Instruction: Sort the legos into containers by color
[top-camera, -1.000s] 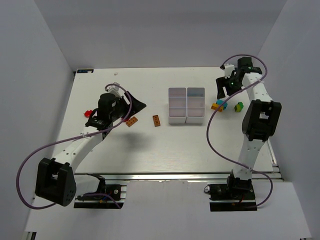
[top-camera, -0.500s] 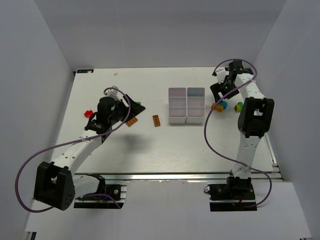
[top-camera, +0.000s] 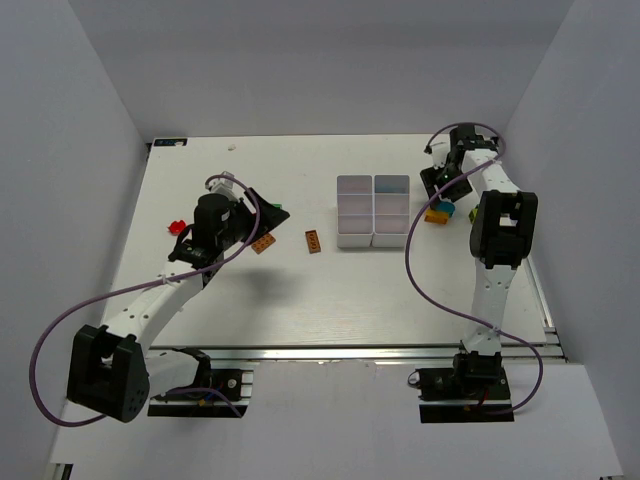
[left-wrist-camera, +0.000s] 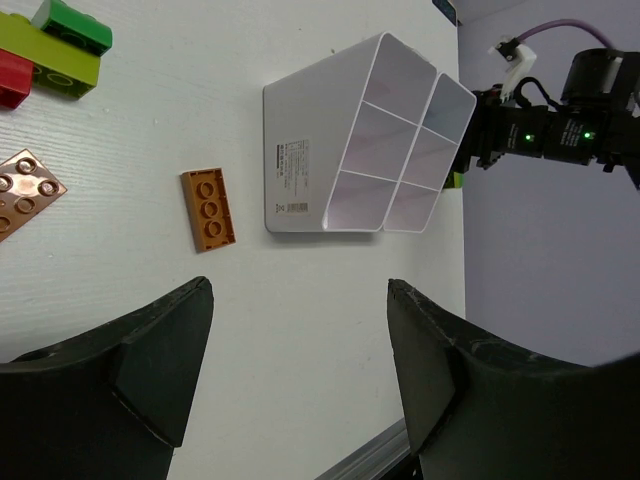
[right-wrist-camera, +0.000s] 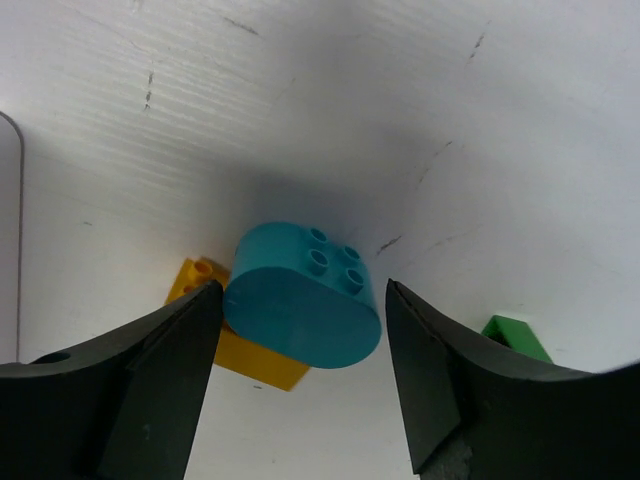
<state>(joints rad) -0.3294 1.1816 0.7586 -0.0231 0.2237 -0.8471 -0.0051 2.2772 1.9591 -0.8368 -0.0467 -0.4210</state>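
Straddling a teal brick (right-wrist-camera: 300, 290) beside a yellow brick (right-wrist-camera: 250, 362), right of the white tray (top-camera: 338, 210), the right gripper (right-wrist-camera: 303, 340) has its jaws parted; the left gripper (left-wrist-camera: 298, 300) hangs wide, empty, near an orange brick (left-wrist-camera: 208, 208).

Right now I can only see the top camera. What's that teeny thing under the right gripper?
Observer: The right wrist camera shows a teal rounded brick between the open fingers of the right gripper, not squeezed yet.
Operator: Is it lying on something?
Observer: A yellow brick pokes out from under its edge.
Operator: Any other colours there?
Observer: A green piece peeks in beside one finger; the right arm hides part of it from your camera.
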